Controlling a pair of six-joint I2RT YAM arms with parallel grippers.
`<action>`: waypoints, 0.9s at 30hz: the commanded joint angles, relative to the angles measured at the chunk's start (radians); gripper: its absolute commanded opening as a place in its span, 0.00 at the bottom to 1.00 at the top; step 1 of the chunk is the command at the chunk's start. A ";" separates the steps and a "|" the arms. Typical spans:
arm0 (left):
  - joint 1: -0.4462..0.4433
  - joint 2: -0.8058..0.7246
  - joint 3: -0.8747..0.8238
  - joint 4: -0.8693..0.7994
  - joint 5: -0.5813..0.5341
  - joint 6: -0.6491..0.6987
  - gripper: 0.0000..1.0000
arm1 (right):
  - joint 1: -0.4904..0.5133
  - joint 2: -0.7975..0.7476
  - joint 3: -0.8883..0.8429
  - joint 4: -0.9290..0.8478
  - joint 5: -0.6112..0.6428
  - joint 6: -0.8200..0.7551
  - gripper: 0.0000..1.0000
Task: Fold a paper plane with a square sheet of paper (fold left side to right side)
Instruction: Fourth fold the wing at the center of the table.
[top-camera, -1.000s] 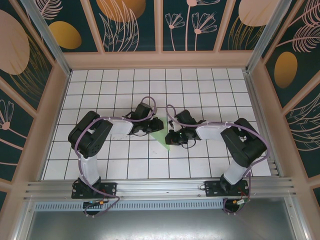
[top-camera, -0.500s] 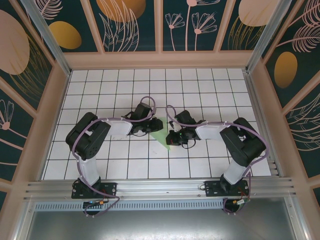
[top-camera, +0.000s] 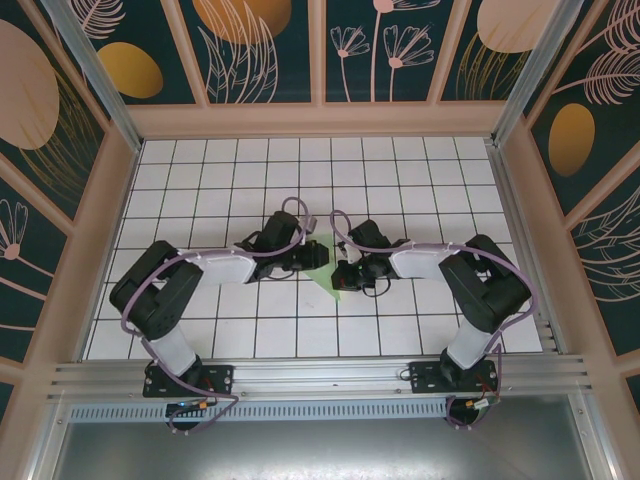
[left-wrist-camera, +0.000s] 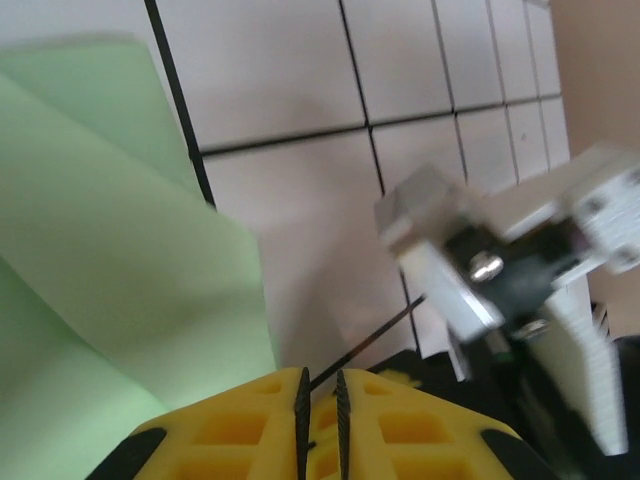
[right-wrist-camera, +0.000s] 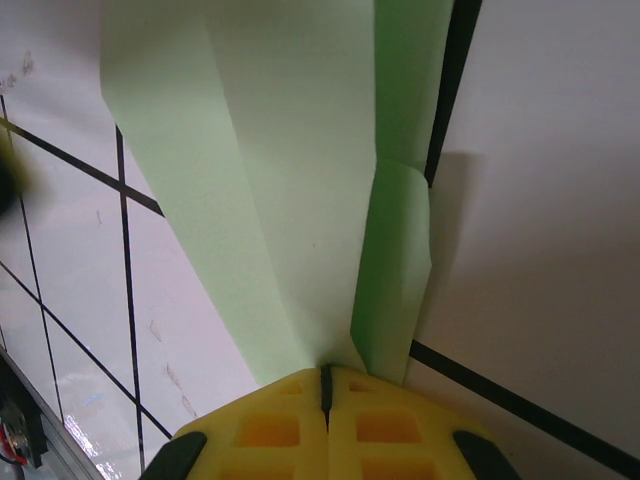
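The thin pale green sheet of paper (top-camera: 322, 268), folded into a pointed wedge, lies mid-way across the white tiled tabletop (top-camera: 400, 180), partly covered by both arms in the top view. The right gripper (right-wrist-camera: 326, 385) is closed, its yellow pads meeting on the sheet's raised crease. The left gripper (left-wrist-camera: 320, 400) stands a narrow slit apart, holding nothing, just beside the sheet's edge. Beyond it, a silver-and-black arm part (left-wrist-camera: 470, 280) is blurred.
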 joint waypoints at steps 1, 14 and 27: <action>-0.016 0.043 -0.011 0.068 0.055 -0.020 0.18 | 0.015 0.078 -0.022 -0.108 0.118 -0.014 0.00; -0.019 0.145 -0.007 0.039 0.014 -0.048 0.15 | 0.024 0.086 -0.003 -0.145 0.135 -0.024 0.00; -0.004 0.185 0.043 -0.089 -0.142 -0.007 0.11 | 0.038 0.107 0.008 -0.212 0.170 -0.037 0.00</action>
